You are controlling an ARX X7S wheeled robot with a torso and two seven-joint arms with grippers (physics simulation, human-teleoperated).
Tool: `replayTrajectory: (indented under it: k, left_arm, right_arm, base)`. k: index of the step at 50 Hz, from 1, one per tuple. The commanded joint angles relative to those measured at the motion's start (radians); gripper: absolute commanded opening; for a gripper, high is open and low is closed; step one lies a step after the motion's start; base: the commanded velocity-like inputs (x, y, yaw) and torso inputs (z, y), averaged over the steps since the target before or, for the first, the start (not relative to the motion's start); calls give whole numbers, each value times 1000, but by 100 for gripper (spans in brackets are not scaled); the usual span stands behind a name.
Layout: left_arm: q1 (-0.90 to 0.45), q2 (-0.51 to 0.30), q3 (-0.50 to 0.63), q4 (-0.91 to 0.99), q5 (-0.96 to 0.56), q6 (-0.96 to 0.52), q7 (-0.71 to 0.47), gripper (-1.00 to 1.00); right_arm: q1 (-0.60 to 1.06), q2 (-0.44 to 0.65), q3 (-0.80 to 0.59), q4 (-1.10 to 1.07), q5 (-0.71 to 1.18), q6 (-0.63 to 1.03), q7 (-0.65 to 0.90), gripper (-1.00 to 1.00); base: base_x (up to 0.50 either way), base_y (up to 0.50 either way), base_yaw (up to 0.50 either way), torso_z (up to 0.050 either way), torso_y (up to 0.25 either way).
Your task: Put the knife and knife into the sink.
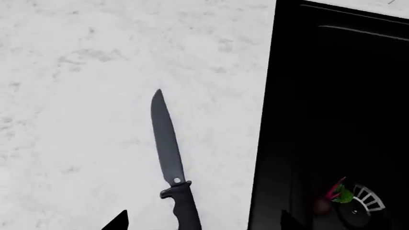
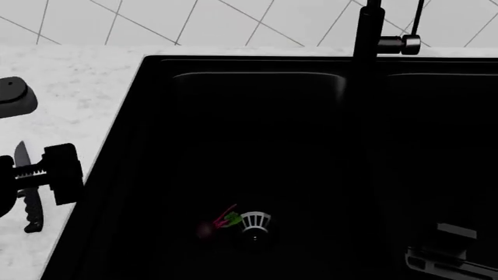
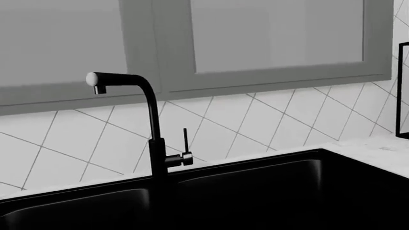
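A single knife (image 1: 167, 143) with a grey blade and black handle lies flat on the white marble counter (image 1: 76, 96), just left of the black sink (image 1: 332, 96). My left gripper (image 1: 204, 223) hangs over the handle end, open, with one fingertip on each side of the handle and not touching it. The head view has the same gripper (image 2: 53, 175) at the left edge, above the knife (image 2: 31, 201). The sink's left basin wall (image 2: 257, 99) is dark, with a silver drain strainer (image 2: 255, 224). A grey part of my right arm (image 2: 447, 251) shows low in the right basin; its jaws are hidden.
A small red and green object (image 2: 221, 223) lies beside the strainer. The tall black faucet (image 2: 370, 29) stands behind the divider between the basins, also in the right wrist view as the faucet (image 3: 153, 134). The dark grey rounded shape above the counter at far left is part of my left gripper.
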Motion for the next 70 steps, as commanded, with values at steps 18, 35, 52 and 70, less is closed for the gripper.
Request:
replayTrajectory:
  k: [18, 35, 52, 70]
  left_arm:
    - [-68, 28, 58, -184, 45, 89, -45, 100]
    - [-101, -75, 332, -225, -135, 296, -66, 100]
    - [-108, -95, 350, -266, -81, 345, 14, 100]
    - [-86, -91, 363, -305, -59, 372, 62, 100]
  right_arm:
    - [-54, -42, 22, 45, -41, -55, -59, 100]
    - [-79, -58, 24, 67, -50, -79, -79, 100]
    - [-54, -74, 11, 66, -52, -46, -84, 100]
    - [-61, -83, 11, 74, -58, -47, -92, 100]
  base:
    - [0, 0, 0, 0, 0]
    - [0, 0, 0, 0, 0]
    - [0, 0, 0, 0, 0]
    - [0, 0, 0, 0, 0]
